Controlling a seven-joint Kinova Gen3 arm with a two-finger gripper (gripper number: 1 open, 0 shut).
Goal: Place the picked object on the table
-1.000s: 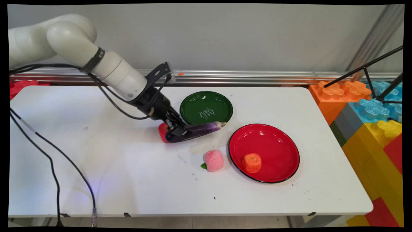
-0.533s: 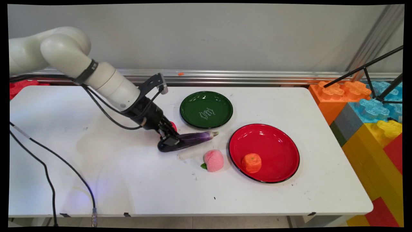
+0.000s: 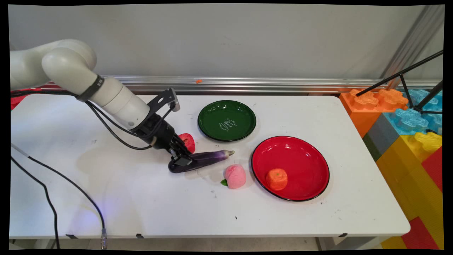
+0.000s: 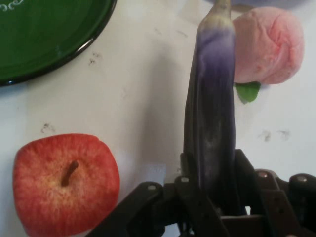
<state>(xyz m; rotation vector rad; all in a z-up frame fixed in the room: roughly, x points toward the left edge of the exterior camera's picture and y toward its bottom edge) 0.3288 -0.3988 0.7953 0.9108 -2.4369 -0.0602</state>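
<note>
My gripper (image 3: pixel 181 160) (image 4: pixel 212 187) is shut on the thick end of a purple eggplant (image 3: pixel 201 160) (image 4: pixel 211 113), which lies low at the table with its stem pointing right. A red apple (image 3: pixel 187 141) (image 4: pixel 65 182) sits just behind the gripper, apart from the eggplant. A pink peach (image 3: pixel 235 176) (image 4: pixel 269 45) with a green leaf rests close to the eggplant's stem end. The green plate (image 3: pixel 226 120) (image 4: pixel 44 39) stands behind, with nothing on it.
A red plate (image 3: pixel 300 159) at the right holds an orange fruit (image 3: pixel 276 179). Big coloured blocks (image 3: pixel 407 134) stand off the table's right end, with a black tripod above them. Black cables (image 3: pixel 53 184) hang across the table's left part.
The gripper has carried the eggplant down and to the left, from beside the green plate toward the table's middle. The apple now shows behind the gripper.
</note>
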